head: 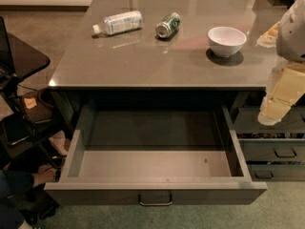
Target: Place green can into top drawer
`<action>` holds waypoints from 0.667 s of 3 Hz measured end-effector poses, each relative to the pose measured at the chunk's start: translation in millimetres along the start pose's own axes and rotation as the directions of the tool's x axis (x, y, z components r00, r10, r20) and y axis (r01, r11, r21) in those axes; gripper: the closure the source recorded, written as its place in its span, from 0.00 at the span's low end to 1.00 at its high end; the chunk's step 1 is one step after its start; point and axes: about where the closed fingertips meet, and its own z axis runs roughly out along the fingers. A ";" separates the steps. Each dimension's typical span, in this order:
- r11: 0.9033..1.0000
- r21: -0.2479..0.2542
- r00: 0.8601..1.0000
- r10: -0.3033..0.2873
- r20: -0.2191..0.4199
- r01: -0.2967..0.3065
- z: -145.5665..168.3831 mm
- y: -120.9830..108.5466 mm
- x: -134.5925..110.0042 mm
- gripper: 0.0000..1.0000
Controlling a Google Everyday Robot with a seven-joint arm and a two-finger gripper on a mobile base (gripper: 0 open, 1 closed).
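Note:
The green can (168, 25) lies on its side on the grey counter (157, 61), between a plastic bottle and a white bowl, its silver end facing me. The top drawer (155, 192) is pulled wide open below the counter's front edge; its inside is bare and a curved metal handle (155, 200) sits on its flat front. My gripper (271, 111) hangs at the right edge of the view, pale and cream-coloured, to the right of the drawer and above counter level, well away from the can. It holds nothing that I can see.
A clear plastic bottle (117, 22) with a white label lies left of the can. A white bowl (227, 40) stands to the right. Narrower dark drawers (279, 151) are at the lower right. A dark stand (19, 80) and a person's hand (43, 176) are at the left.

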 end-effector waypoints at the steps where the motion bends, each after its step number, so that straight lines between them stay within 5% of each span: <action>1: 1.000 0.000 1.000 0.000 0.000 0.000 0.0 0.0 0.0 0.00; 2: 0.999 -0.015 1.000 -0.031 0.000 0.031 9.4 -15.8 -15.0 0.00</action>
